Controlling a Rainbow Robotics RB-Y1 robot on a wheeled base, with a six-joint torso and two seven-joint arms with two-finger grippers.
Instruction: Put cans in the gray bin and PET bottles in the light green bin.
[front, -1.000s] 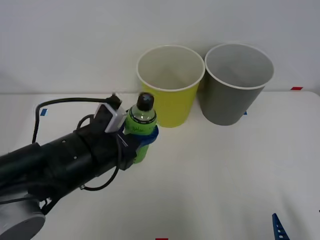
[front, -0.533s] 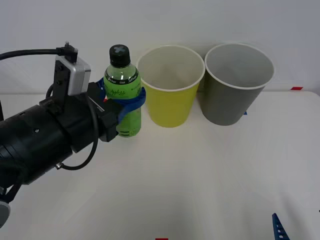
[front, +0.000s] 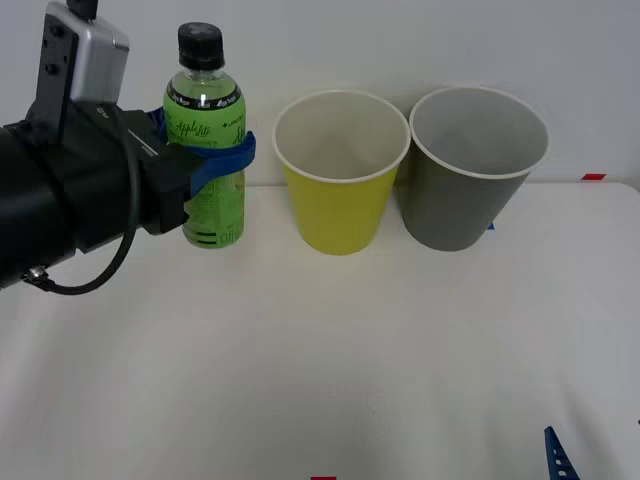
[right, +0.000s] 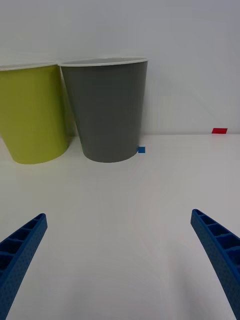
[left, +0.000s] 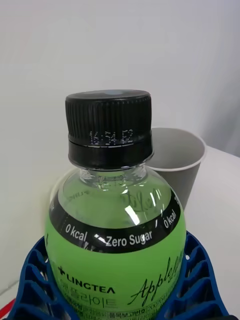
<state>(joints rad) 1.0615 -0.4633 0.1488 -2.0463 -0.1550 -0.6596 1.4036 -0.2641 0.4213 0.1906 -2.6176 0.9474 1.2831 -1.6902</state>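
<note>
your left arm reaches in from the left edge of the front view, its thick black barrel lying near level, a silver camera block on top and a black cable looped under it. the left gripper (front: 218, 160) is clenched around the pet bottle (front: 205, 150), its blue ribbed fingers (left: 197, 277) wrapping the body just below the shoulder. you hold the bottle upright and lifted above the white table (front: 330, 360), to the left of the light green bin (front: 341, 172) and apart from it.

the bottle is clear plastic with a ridged black screw cap, a black band reading "zero sugar" and a bright green label with script lettering.

the light green bin is a smooth tapered cup shape, white at the rim and white inside. the gray bin (front: 470, 170) stands just beside it on the right, same shape, dark matte wall, pale interior; whether their walls touch you cannot tell.

your right gripper (right: 120, 260) hangs released low over the table facing the two bins, its blue ribbed fingers spread wide apart.

small blue and red tape marks sit on the table near the gray bin.
</note>
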